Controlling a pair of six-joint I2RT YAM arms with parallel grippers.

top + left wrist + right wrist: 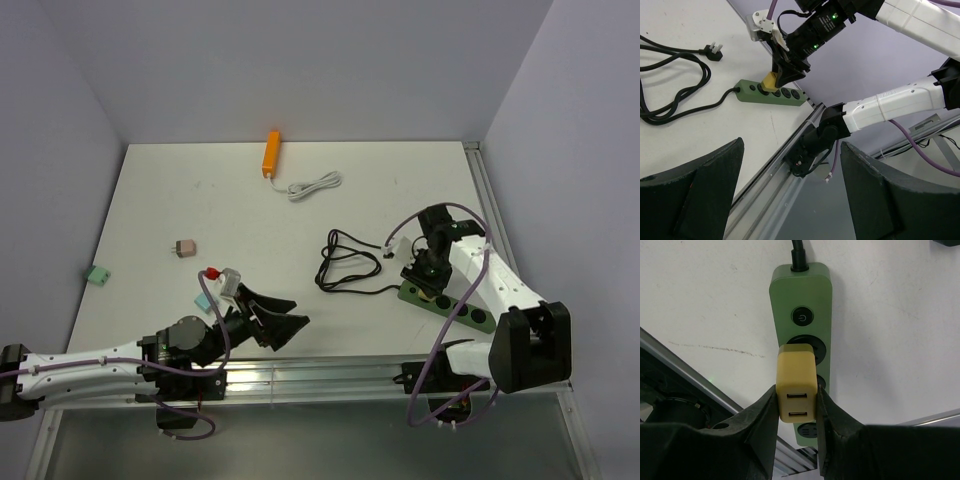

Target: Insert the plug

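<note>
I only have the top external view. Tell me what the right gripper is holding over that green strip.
Observer: The right gripper is shut on a yellow USB adapter with two ports.
Operator: Report where it sits.
Observer: Over the first round socket below the power button on the power strip; whether it is seated, I cannot tell.
Operator: Now check the left gripper.
Observer: The left gripper is open and empty, its camera facing the power strip.
</note>
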